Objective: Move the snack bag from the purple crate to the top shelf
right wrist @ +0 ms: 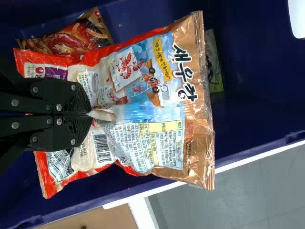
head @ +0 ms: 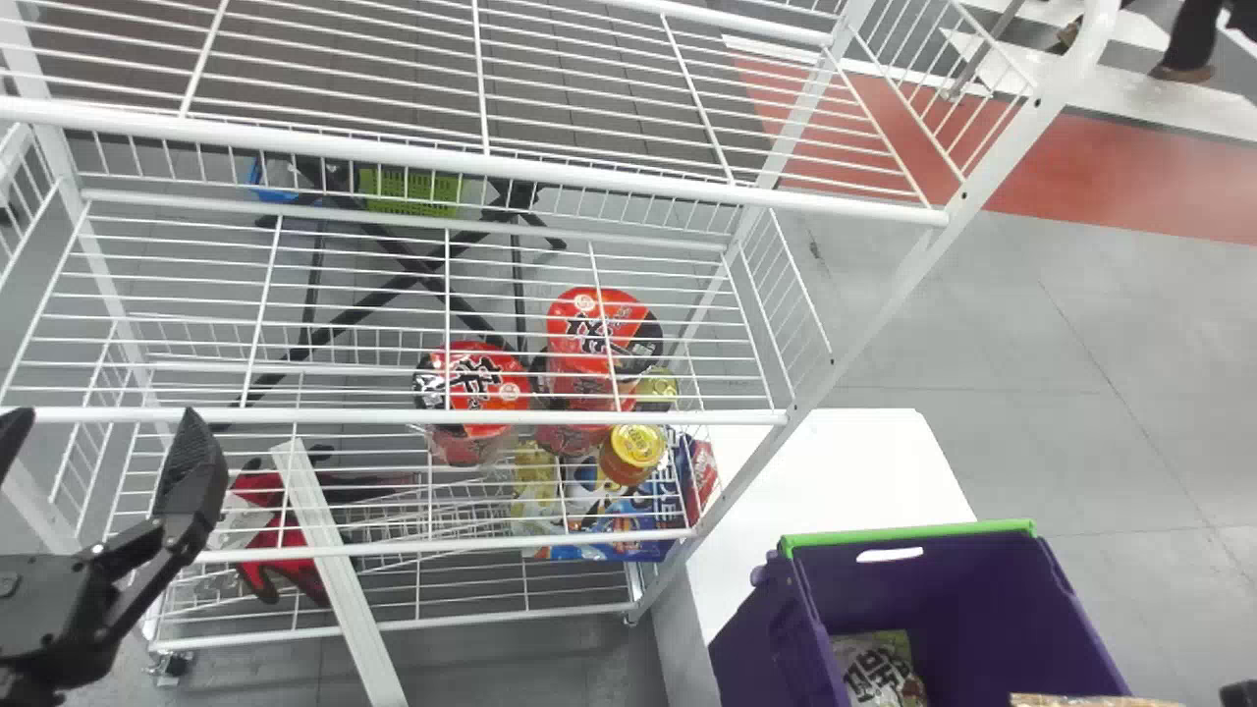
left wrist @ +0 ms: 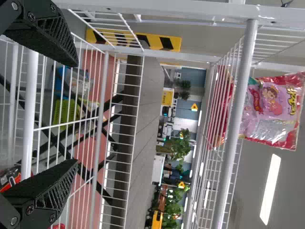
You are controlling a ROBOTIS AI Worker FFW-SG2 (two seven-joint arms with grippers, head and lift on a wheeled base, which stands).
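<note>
Snack bag (right wrist: 152,109): pinched near the middle by the right gripper (right wrist: 89,114), its fingers pressed together on the wrapper. Bag sits over the floor of the purple crate (head: 766,643); whether it clears the rim cannot be told. Its gold end edge shows at the bottom of the head view.

Crate contents: a red-brown packet (right wrist: 71,38), partly under the bag, and a green-and-white packet (head: 879,668), near the far wall. Crate has a green strip (head: 908,533) along its far rim and stands on a white table (head: 835,471), beside the wire rack (head: 589,177).

Rack, lower tier: red noodle packs (head: 476,378), a yellow-lidded tub (head: 633,449) and a blue pack (head: 628,520), grouped toward the right end.

Left gripper (head: 103,437): parked in front of the rack's left part, jaws spread, nothing between them. Left wrist view: pink packet (left wrist: 271,107) high on the rack, by a white rail.

Behind the rack: a green basket (head: 408,190) beside a blue one (head: 275,180).
</note>
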